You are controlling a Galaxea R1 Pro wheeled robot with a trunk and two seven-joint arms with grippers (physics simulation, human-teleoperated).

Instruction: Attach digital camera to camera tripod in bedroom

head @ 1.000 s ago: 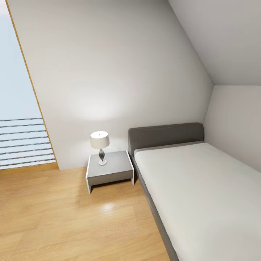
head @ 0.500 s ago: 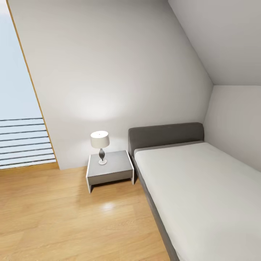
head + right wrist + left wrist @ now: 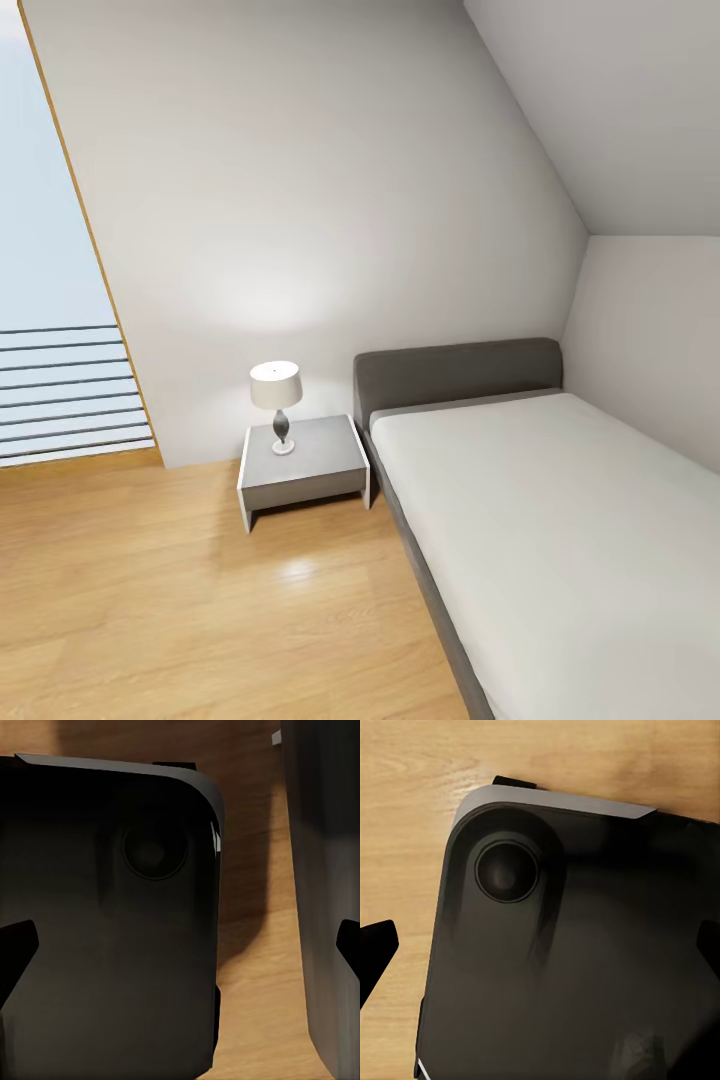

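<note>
Grey bed [image 3: 520, 500] beside nightstand [image 3: 303, 462], lamp [image 3: 276, 392].

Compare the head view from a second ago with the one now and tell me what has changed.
Almost nothing. The whole picture drifts very slightly near the striped window at its left edge, which suggests a small camera move, not a move of things. The white-shaded table lamp stands on the grey bedside table, beside the grey upholstered bed, as before.
</note>
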